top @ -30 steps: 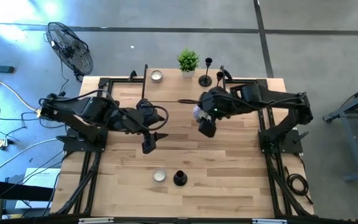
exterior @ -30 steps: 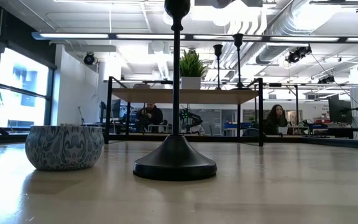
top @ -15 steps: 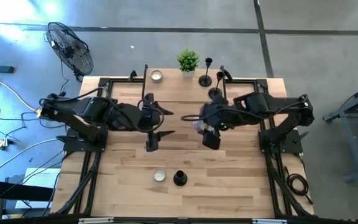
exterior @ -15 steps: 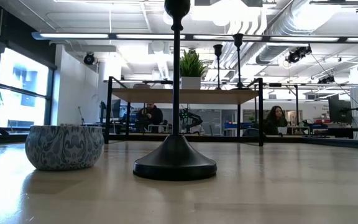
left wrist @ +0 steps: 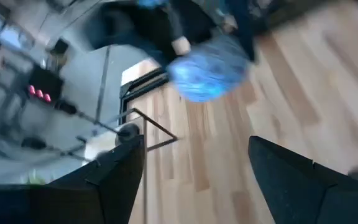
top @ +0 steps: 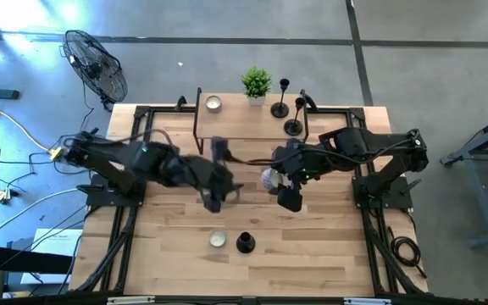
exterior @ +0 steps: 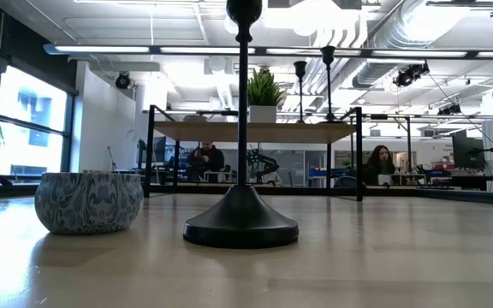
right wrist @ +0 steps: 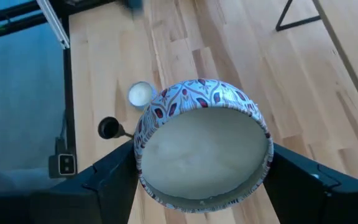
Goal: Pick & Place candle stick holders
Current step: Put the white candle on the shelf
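One black candlestick holder (top: 245, 243) stands on its round base near the table's front; it fills the low view's middle (exterior: 241, 137). Two more holders (top: 281, 107) (top: 293, 126) stand on the raised wooden shelf (top: 244, 127) at the far side. My right gripper (top: 271, 181) is over the table's middle, shut on a patterned round candle tin (right wrist: 204, 143). My left gripper (top: 213, 200) is open and empty just left of it, and its wrist view shows the blue tin (left wrist: 207, 68) ahead. My right gripper pinches the patterned tin by its round side wall (right wrist: 143, 155), one finger (right wrist: 114, 177) on each opposite side. The fingers slant down from above. The tin's wax-filled top faces the wrist, and the tin is lifted clear of the table.
A small candle tin (top: 218, 239) sits just left of the front holder, and shows in the low view (exterior: 90, 203). Another tin (top: 213, 103) and a potted plant (top: 256, 83) stand on the shelf. People sit in the room beyond.
My right gripper has carried the patterned tin toward the table's near edge, still clear of the table. My left arm has reached toward the table's right, bringing its gripper closer to the tin. The holders have stayed where they were.
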`<action>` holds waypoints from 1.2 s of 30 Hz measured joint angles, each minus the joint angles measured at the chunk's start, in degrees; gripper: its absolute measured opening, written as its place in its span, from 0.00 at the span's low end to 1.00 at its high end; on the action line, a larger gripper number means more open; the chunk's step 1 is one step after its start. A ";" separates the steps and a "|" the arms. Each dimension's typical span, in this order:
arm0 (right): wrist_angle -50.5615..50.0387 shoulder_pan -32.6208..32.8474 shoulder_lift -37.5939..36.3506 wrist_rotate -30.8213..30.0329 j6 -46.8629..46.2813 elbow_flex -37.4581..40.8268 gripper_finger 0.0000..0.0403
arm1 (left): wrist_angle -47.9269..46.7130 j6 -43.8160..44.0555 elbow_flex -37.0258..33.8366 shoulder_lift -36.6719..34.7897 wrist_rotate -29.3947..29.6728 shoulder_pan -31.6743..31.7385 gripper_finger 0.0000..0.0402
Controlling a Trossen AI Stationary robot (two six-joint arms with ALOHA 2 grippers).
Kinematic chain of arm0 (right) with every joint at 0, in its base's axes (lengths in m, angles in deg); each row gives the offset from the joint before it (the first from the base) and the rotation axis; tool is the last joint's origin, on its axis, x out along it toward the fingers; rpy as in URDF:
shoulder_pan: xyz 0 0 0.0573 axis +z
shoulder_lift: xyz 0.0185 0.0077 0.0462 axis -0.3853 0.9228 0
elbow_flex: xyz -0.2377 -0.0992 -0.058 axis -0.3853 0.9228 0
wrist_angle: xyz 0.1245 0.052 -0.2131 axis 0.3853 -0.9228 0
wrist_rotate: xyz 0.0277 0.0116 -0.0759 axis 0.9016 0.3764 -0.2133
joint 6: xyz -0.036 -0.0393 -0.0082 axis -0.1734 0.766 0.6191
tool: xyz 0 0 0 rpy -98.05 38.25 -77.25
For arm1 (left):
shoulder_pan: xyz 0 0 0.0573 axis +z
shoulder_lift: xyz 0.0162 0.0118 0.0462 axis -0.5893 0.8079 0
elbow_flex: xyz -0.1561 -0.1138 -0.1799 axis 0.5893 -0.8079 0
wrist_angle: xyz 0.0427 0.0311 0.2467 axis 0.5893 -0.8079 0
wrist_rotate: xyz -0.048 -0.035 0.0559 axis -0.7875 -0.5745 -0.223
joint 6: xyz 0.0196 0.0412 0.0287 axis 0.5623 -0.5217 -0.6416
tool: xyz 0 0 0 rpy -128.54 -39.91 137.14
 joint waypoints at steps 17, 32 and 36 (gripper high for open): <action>0.79 -0.17 -0.02 6.43 -3.56 0.00 0.70 | 11.38 -39.89 -0.02 8.09 25.08 -7.57 0.57; 1.44 -0.25 -0.02 9.07 -3.74 0.02 0.70 | 15.66 -50.01 -0.02 8.09 12.69 -7.43 0.57; 3.30 -0.11 0.04 10.12 -4.15 0.02 0.70 | 15.62 -50.05 -0.02 8.09 11.00 -7.39 0.57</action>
